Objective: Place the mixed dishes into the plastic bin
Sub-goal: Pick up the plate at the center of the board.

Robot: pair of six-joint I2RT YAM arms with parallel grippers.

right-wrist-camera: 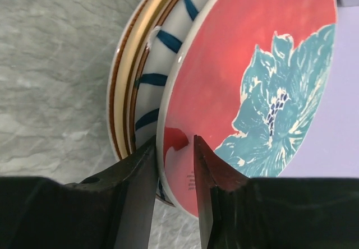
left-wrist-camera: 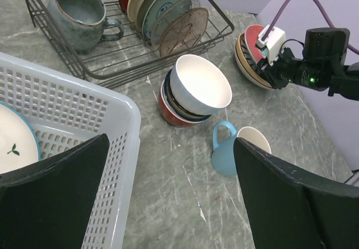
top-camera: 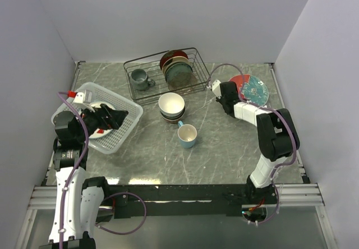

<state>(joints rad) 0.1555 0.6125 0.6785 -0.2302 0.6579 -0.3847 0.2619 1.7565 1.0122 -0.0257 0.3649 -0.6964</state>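
At the right rear, a striped plate (right-wrist-camera: 168, 41) backs the red plate (right-wrist-camera: 252, 64); right gripper (right-wrist-camera: 174, 142) straddles its rim (nearly closed); left gripper (left-wrist-camera: 171, 141) gapes empty over the bin (left-wrist-camera: 118, 165).

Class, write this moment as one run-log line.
left hand: open above bin | right hand: closing around floral plate rim | mug, bowls: on table

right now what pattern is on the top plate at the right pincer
The top plate is red with a teal flower; right wrist view shows it best.
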